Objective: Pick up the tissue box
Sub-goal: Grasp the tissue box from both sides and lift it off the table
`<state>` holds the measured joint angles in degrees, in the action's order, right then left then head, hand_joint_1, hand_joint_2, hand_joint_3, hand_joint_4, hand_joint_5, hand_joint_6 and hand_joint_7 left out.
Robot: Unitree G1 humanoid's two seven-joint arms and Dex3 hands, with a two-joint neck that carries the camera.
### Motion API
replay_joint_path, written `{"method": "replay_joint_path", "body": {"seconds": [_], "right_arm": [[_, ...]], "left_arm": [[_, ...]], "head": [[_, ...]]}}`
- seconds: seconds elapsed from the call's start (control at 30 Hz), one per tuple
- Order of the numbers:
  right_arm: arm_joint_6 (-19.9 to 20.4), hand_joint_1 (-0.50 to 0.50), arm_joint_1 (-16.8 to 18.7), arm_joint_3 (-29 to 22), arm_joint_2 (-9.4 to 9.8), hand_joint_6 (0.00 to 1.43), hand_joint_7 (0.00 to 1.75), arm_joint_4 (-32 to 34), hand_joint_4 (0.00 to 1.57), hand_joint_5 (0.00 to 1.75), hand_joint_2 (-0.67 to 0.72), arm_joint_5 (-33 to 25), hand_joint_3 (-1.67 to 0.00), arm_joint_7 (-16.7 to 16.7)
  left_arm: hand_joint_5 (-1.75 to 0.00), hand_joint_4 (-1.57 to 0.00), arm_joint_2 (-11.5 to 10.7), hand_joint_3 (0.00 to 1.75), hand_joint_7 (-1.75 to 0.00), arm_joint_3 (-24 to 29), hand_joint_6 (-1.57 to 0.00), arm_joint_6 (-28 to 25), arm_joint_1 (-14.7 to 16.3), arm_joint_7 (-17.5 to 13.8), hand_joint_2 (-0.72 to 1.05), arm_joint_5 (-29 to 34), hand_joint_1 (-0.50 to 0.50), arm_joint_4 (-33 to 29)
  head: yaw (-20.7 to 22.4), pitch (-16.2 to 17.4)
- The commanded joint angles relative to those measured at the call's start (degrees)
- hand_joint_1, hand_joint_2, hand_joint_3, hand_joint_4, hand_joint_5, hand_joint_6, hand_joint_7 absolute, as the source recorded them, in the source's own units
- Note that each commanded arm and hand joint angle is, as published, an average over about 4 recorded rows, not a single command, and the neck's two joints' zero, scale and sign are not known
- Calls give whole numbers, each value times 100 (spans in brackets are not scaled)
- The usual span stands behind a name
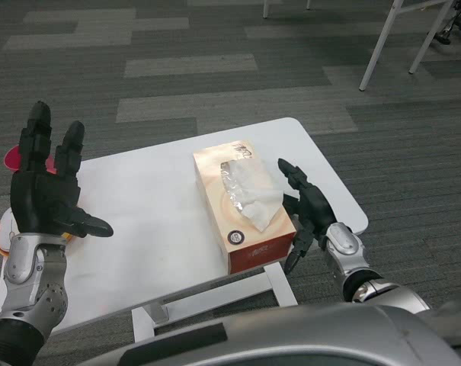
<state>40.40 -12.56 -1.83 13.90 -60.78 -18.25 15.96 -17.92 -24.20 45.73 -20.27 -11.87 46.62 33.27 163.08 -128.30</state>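
- So, one tissue box (pixel 243 204) is seen on one white table (pixel 146 221).
- Left hand (pixel 46 189) is raised, fingers spread, nothing held.
- Right hand (pixel 305 210) is set just beside the box, fingers apart.

A white table (pixel 161 206) stands on carpet (pixel 215 69) patterned in dark grey with paler grey rectangular blocks. On the table, the tissue box (pixel 245 210) is pale peach on top and orange-brown on its near end, with a small black round mark near that end and a white tissue (pixel 253 200) rising from its opening. Both hands are black on silver forearms: the left hand (pixel 47 191) at the table's left edge, the right hand (pixel 306 213) right of the box. Behind the left hand, red, orange and white objects (pixel 9 198) show. White frame legs (pixel 390 38) stand beyond the table.
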Motion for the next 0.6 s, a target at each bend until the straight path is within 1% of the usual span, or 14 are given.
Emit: {"method": "replay_joint_path", "body": {"seconds": [0.03, 0.13, 0.23, 0.43, 0.5, 0.6], "right_arm": [[-14, -21, -268, 181, -45, 0, 7, -191, 62, 0, 72, 3, 0, -151], [-14, -18, -361, 315, -56, 0, 7, -228, 57, 0, 72, 5, 0, -252], [-14, -17, -460, 519, -65, 0, 7, -233, 46, 0, 72, 5, 0, -335], [-14, -17, -578, 860, -116, 0, 7, -222, 38, 0, 72, 5, 0, -449], [-14, -15, -609, 974, -120, 0, 7, -217, 36, 0, 72, 5, 0, -502], [-14, -12, -655, 1181, -129, 0, 7, -215, 34, 0, 72, 5, 0, -599]], "left_arm": [[-41, 0, 8, 0, -7, -122, 0, -11, -37, 19, -35, -138, 50, -13], [-41, 0, 8, 0, -7, -201, 0, -35, -56, 19, -28, -239, 50, 11], [-41, 0, 1, 0, -7, -379, 0, -95, -107, 16, -28, -402, 50, 42], [-41, 0, -8, 0, -7, -753, 0, -202, -241, 3, -28, -496, 50, 70], [-41, 0, -3, 0, -7, -836, 0, -238, -272, 3, -28, -549, 50, 92], [-41, 0, -3, 0, -7, -948, 0, -312, -318, -12, -28, -584, 50, 125]], "head": [[144, -17], [202, 11], [229, 29], [309, 21], [607, 63], [1161, 184]]}}
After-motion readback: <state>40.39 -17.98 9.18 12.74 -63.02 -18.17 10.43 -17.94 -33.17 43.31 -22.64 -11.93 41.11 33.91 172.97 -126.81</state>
